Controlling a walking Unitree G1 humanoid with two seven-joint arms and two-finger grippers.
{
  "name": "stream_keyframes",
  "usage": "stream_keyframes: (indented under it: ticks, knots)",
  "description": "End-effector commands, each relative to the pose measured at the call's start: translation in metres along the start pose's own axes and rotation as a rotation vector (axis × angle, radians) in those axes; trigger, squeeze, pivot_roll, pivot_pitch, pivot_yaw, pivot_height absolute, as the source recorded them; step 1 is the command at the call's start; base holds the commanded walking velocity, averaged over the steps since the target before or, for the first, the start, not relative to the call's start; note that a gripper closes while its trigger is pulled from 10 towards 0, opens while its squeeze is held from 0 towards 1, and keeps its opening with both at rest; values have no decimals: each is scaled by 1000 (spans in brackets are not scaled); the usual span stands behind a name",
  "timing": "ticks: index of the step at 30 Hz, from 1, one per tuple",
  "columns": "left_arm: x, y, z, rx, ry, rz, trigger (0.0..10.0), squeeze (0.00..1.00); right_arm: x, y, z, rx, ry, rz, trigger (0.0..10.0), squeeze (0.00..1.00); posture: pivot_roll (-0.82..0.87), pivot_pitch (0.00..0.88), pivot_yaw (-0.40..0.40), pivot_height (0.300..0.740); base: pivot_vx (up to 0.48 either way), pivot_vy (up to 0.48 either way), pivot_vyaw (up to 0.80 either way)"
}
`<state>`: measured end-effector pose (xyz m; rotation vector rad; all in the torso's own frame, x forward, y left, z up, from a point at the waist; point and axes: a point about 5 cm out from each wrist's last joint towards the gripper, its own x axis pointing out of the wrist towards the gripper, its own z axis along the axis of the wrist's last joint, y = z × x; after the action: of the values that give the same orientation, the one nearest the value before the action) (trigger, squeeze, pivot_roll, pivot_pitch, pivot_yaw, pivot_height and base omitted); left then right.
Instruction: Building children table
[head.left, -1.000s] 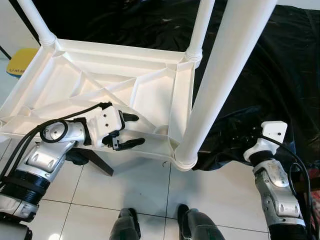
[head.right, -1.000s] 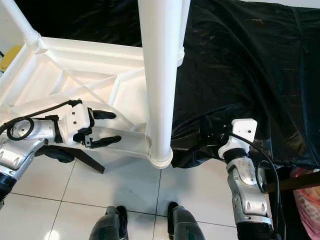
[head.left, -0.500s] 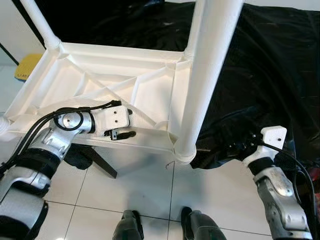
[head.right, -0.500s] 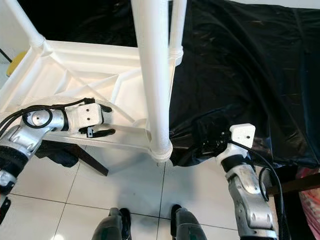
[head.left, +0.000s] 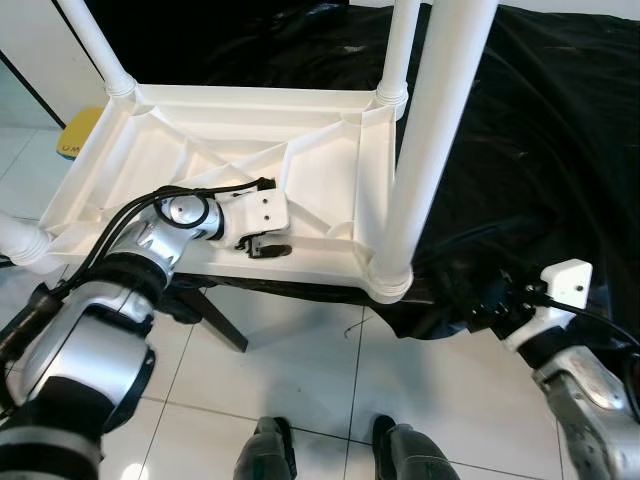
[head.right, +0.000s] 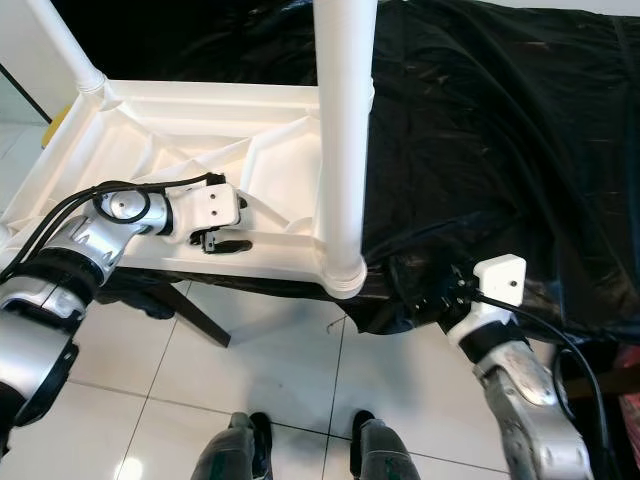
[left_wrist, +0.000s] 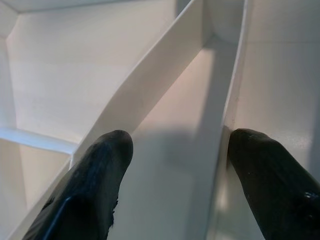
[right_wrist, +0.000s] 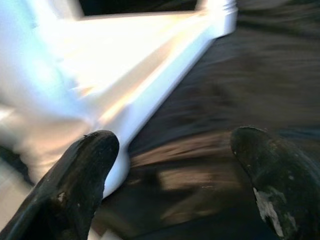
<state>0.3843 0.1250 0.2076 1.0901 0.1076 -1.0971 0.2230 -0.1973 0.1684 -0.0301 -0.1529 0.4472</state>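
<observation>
The white plastic children's table (head.left: 215, 105) lies upside down on a black sheet, its ribbed underside facing up. White legs stand up from its corners: a near right one (head.left: 430, 140), a far right one (head.left: 398, 50) and a far left one (head.left: 95, 45). My left gripper (head.left: 265, 237) is at the table's near rim, open, one finger (left_wrist: 100, 175) inside by a diagonal rib and the other finger (left_wrist: 270, 175) just inside the outer rim. My right gripper (right_wrist: 170, 165) is open low on the right, pointing at the near right corner over the black sheet and holding nothing.
The black sheet (head.left: 540, 140) covers the surface under and to the right of the table. A dark slanted support leg (head.left: 220, 325) stands on the white tiled floor (head.left: 330, 380) below the near rim. A yellow object (head.left: 75, 130) lies at the far left. My feet (head.left: 270, 450) are at the bottom.
The whole view has shifted and the table now looks farther off. My left arm has stretched out, with its gripper farther along the near rim. My right gripper has come forward toward the near right corner.
</observation>
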Motion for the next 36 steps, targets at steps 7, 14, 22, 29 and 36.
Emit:
stream_keyframes:
  ticks: [7,14,22,29,36]
  knots:
    - [6,13,-1,-43,-10,407,10000,0,-1,14,7,-9,47,195,10000,0,-46,267,75,740,0,0,0]
    - [6,12,0,-50,-34,403,10000,0,18,17,10,-40,32,274,10000,0,-21,264,53,740,0,0,0]
    - [3,0,2,-197,-196,314,10000,0,60,29,0,-54,-10,253,10000,0,22,254,18,740,0,0,0]
    - [-20,-18,-8,-282,-285,185,10000,0,78,35,-4,-37,-28,207,10000,0,43,251,8,740,0,0,0]
    - [-43,-28,-44,-185,-69,164,10000,0,84,26,-2,-26,-57,139,10000,0,58,250,2,740,0,0,0]
